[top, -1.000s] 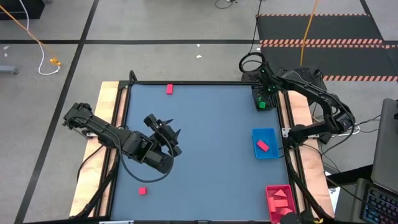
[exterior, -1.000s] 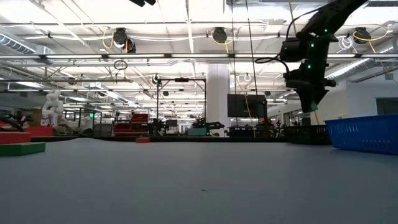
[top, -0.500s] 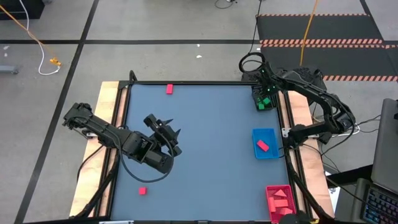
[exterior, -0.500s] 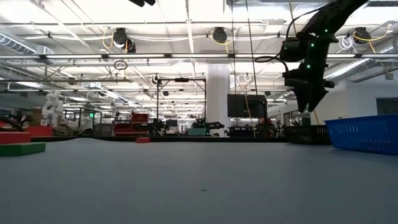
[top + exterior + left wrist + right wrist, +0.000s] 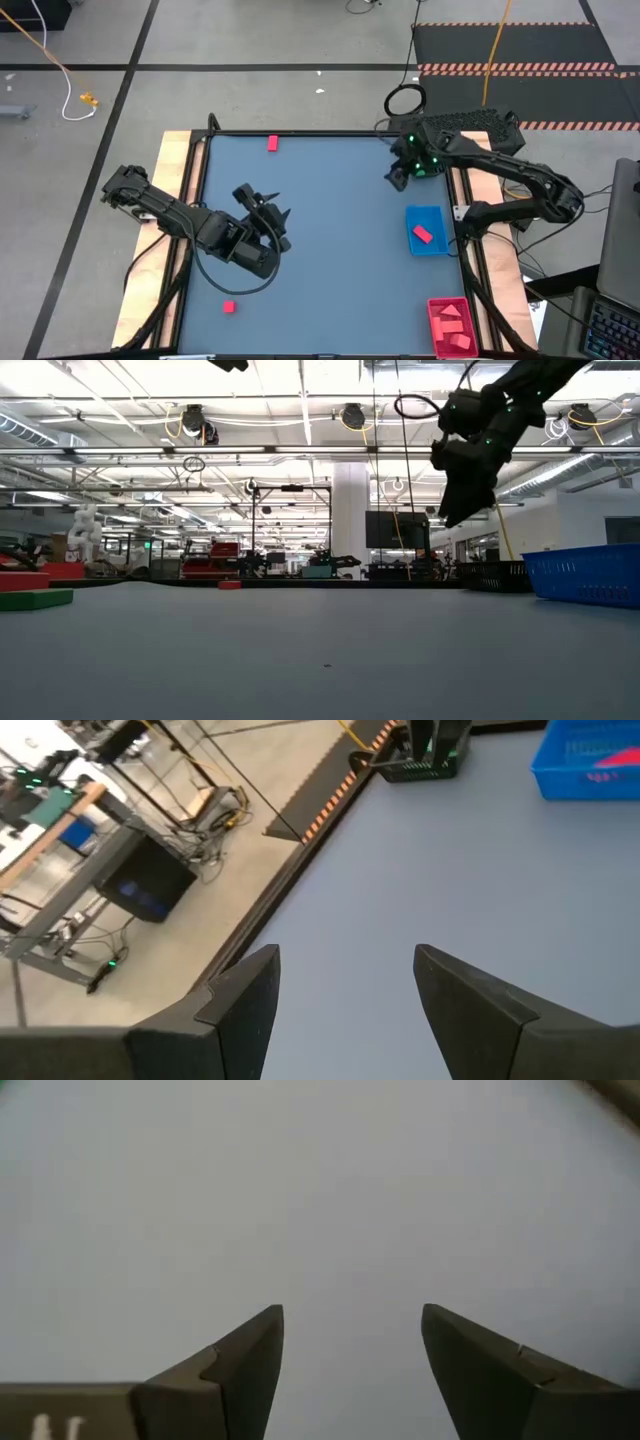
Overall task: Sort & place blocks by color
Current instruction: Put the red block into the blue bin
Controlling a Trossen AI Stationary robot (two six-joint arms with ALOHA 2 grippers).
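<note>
Right gripper (image 5: 397, 177) open and empty, lifted beside the black tray (image 5: 428, 160), probably free for another block. Left gripper (image 5: 282, 222) open, empty, waiting mid-table.

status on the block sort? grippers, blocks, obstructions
Right gripper open, empty, near table's far right. Left gripper open, idle mid-left. Two red blocks loose. Nothing blocking.
</note>
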